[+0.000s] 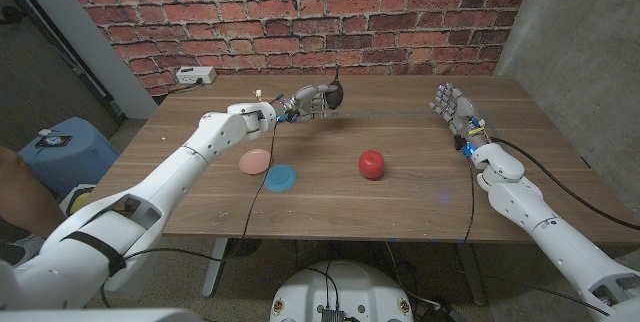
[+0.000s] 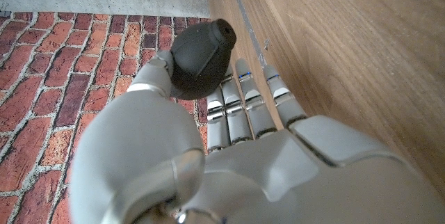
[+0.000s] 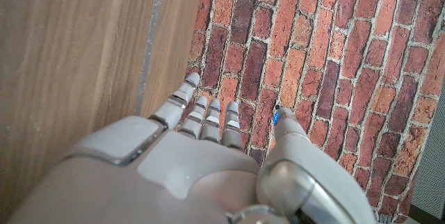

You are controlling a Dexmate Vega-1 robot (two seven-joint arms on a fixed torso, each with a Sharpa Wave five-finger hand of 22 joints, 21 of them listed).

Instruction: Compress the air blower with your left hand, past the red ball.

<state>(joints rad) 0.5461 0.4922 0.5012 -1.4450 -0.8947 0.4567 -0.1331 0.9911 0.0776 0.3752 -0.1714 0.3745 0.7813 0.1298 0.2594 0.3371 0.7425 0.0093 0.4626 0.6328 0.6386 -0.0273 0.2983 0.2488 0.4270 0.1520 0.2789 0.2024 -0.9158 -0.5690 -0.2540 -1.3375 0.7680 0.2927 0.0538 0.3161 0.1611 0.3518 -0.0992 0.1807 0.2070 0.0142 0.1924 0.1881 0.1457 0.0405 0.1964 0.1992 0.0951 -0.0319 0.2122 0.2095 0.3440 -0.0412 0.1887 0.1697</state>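
The black air blower (image 1: 334, 92) is sitting up off the counter (image 1: 400, 212) near its far edge, by the brick wall (image 1: 300, 12); the left hand (image 1: 312, 101) is holding it, pinched between the thumb and the fingertips. The red ball (image 1: 372, 163) is lying on the counter closer to the robot, with a pink disc (image 1: 254, 161) and a blue disc (image 1: 281, 176) lying just beside each other to its left; the right hand (image 1: 450, 105) is standing well apart on the right, holding nothing, its fingers (image 3: 201, 116) reaching out straight and a little apart.
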